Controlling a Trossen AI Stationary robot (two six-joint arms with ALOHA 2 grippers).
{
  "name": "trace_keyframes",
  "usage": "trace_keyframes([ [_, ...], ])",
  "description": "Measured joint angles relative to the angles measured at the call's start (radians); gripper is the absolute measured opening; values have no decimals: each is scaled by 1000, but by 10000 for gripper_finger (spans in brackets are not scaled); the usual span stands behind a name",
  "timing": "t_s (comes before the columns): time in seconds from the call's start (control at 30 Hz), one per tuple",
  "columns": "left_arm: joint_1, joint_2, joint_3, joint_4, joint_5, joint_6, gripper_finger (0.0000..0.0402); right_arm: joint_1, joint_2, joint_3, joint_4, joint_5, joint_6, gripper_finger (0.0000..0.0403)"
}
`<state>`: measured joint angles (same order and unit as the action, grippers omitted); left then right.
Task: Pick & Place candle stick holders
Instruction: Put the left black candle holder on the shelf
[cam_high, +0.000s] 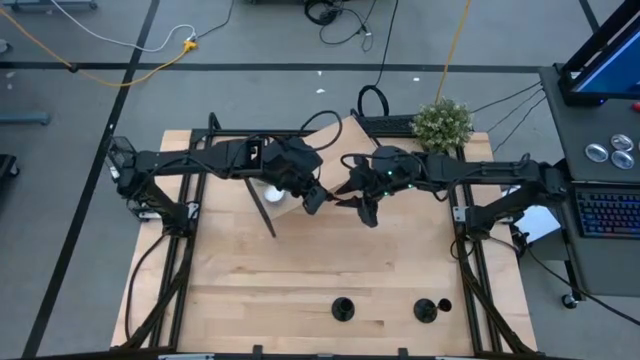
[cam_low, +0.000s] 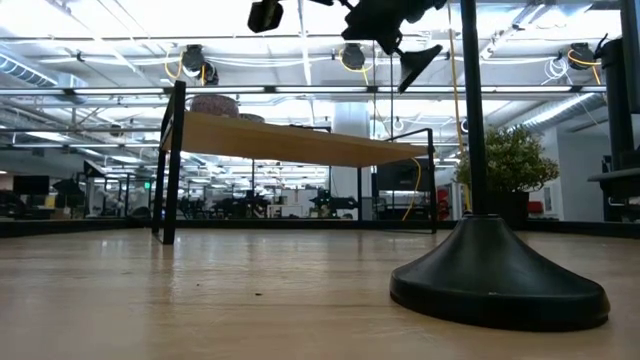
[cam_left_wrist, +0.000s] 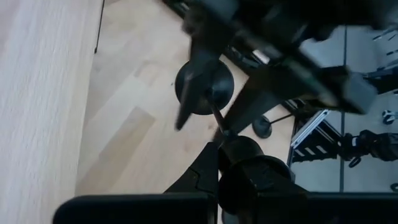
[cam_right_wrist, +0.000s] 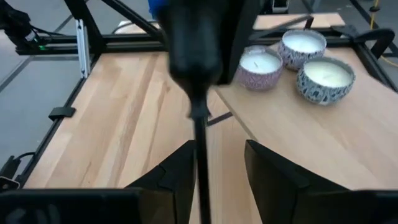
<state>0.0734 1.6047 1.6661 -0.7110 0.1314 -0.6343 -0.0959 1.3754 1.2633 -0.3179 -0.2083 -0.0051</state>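
Pale wood planks are making up the surface (cam_high: 300, 270), and both arms are meeting above its middle. The left gripper (cam_left_wrist: 221, 142) is hanging there with its jaws pressed together, pinching the cup end of one black candle stick holder (cam_left_wrist: 204, 87), whose round base is pointing away from that wrist, up in the air. The right gripper (cam_right_wrist: 219, 149) is facing it from the other side, its jaws standing spread on either side of the same holder's stem, with a gap showing on at least one side. Two other candle stick holders (cam_high: 343, 308) (cam_high: 430, 310) are standing upright near the front edge, well apart from the arms. Three candle tins (cam_right_wrist: 303, 46) are sitting together towards the back, and a small green plant (cam_high: 442, 122) is standing at the far right corner.
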Motion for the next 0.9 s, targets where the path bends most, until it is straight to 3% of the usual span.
trace_keyframes([
  [0.53,-2,36,0,29,22,5,16,0,11,0,13,-3,42,126],
  [0.9,-1,39,0,26,20,6,16,1,11,0,1,-6,33,35],
])
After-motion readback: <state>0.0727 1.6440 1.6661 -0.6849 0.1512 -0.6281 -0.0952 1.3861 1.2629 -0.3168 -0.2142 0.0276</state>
